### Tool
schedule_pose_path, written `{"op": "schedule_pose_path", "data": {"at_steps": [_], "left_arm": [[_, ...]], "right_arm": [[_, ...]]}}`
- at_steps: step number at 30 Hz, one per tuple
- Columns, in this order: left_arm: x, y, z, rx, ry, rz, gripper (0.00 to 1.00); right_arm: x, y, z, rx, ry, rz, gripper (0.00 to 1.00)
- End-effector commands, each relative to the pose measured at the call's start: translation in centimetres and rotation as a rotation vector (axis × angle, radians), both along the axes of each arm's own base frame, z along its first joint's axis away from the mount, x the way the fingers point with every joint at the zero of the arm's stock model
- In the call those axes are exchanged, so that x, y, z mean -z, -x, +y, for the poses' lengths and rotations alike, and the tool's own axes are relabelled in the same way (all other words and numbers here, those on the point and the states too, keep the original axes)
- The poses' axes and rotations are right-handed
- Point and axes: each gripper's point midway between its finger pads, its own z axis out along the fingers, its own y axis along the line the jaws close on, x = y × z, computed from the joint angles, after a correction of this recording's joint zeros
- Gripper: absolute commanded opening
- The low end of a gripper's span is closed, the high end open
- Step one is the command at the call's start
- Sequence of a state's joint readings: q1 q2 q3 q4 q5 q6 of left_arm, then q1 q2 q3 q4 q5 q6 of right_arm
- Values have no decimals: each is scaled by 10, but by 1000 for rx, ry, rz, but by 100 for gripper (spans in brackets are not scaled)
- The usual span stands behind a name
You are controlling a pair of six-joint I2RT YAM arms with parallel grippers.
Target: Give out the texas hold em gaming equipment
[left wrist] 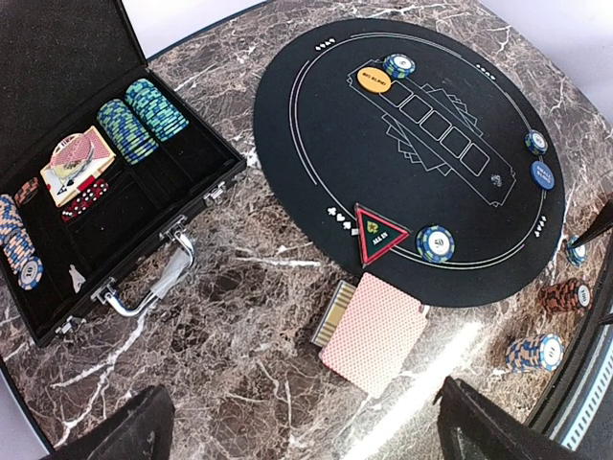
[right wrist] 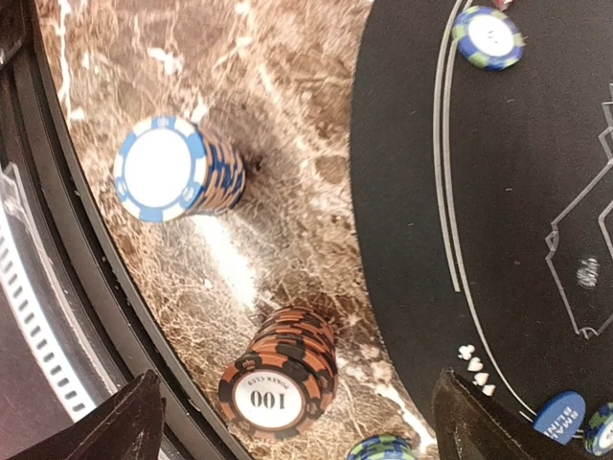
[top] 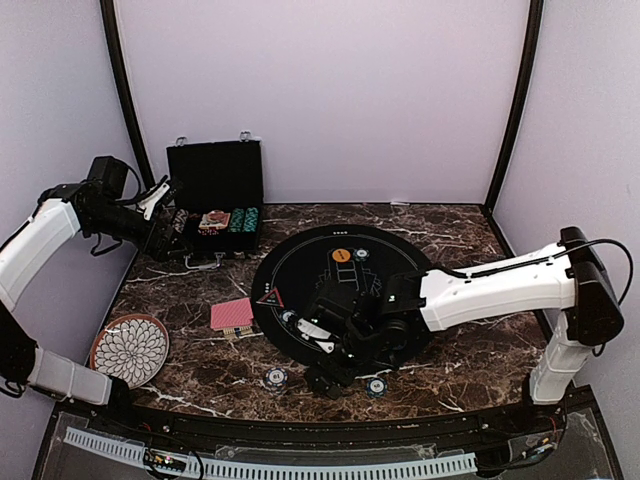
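Observation:
A round black mat [top: 340, 290] carries an orange button [top: 341, 255], a red-edged triangle marker [top: 270, 297] and single poker chips [left wrist: 436, 242]. Red-backed playing cards [top: 232, 315] lie left of the mat. My right gripper [top: 335, 368] hovers at the mat's near edge, open. In the right wrist view an orange-and-black chip stack [right wrist: 278, 388] stands free between its fingers [right wrist: 129, 426]. A blue-and-white chip stack [right wrist: 177, 170] stands beside it. A blue button [right wrist: 558, 417] rests on the mat. My left gripper [top: 165, 238] hangs open and empty beside the black case [top: 215, 190].
The open case holds green-and-blue chip rows [left wrist: 144, 115], a card deck [left wrist: 81, 158] and more chips [left wrist: 19, 249]. A flower-patterned plate [top: 129, 349] sits at the near left. Another chip stack [top: 376, 386] stands by the front edge. Walls close in the back and sides.

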State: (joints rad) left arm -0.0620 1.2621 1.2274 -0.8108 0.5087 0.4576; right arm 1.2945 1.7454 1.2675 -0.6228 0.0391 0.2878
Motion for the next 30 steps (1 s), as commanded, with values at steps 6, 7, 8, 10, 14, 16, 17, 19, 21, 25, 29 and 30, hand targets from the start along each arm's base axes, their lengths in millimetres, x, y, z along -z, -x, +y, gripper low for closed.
{"op": "schedule_pose_path", "data": {"at_steps": [6,7,8,10,14,16,17,19,21,25,29,30], "left_arm": [[-7,9,-4,21,17,-12,99],[-7,9,-4,21,18,-11,99],[-7,9,-5,22,20,-11,99],[-7,10,-5,22,20,-11,99],[-8,10,-5,26,20,-14,99],[-9,11,-5,27,20,-17,99],[-9,11,-5,28,20,-17,99],[-9,11,-5,28,19,-17,99],[-9,11,-5,28,19,-17,99],[-9,11,-4,25,15,-20,99],[-9,11,-4,25,17,-20,99],[-9,11,-4,25,16,-20,99]], "right_arm": [[18,8,8,-70,48,8,92],[19,9,8,-71,47,7,92],[20,8,9,-70,46,6,92],[21,8,10,-68,45,6,91],[27,7,11,-69,54,5,88],[29,7,12,-71,58,7,87],[29,7,12,-71,58,7,86],[30,7,13,-72,58,7,84],[29,7,13,-73,58,7,81],[30,7,13,-75,56,8,75],[29,7,13,-74,53,8,67],[29,7,13,-73,52,8,65]]}}
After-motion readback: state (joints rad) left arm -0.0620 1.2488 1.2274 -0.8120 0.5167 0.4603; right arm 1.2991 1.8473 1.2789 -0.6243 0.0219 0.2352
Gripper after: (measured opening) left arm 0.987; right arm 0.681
